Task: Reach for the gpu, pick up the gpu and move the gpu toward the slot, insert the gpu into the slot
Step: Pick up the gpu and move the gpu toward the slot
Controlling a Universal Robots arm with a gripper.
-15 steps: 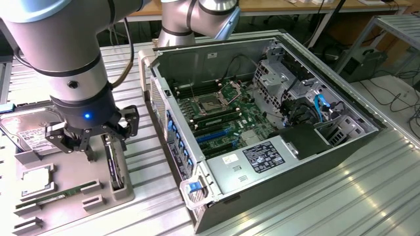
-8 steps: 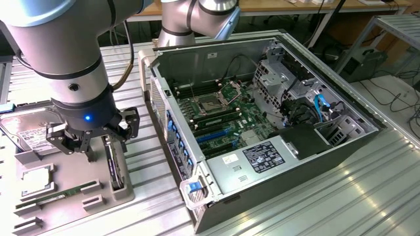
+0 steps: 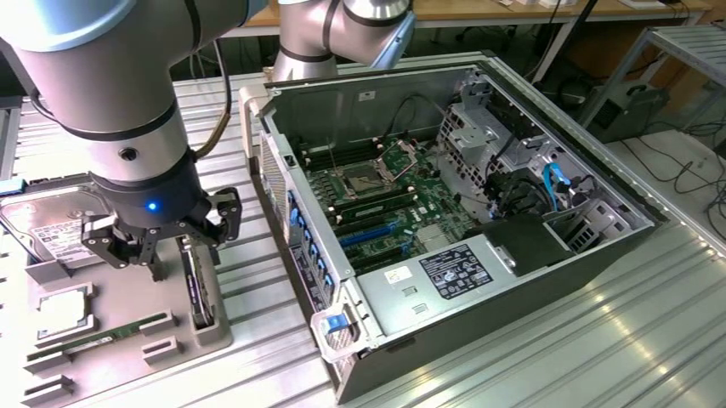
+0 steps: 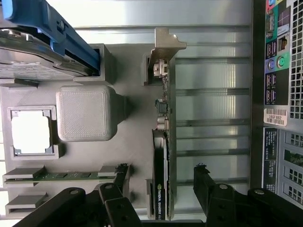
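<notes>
Gripper is wide open, hovering with a finger either side of the gpu, which stands on edge in the grey tray. I'd say stay centred and square to the card. The slot is well apart, inside the case.

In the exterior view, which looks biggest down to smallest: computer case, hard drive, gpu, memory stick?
1. computer case
2. hard drive, partly behind the arm
3. gpu, seen edge-on, and memory stick: similar slivers, not ranked
</notes>
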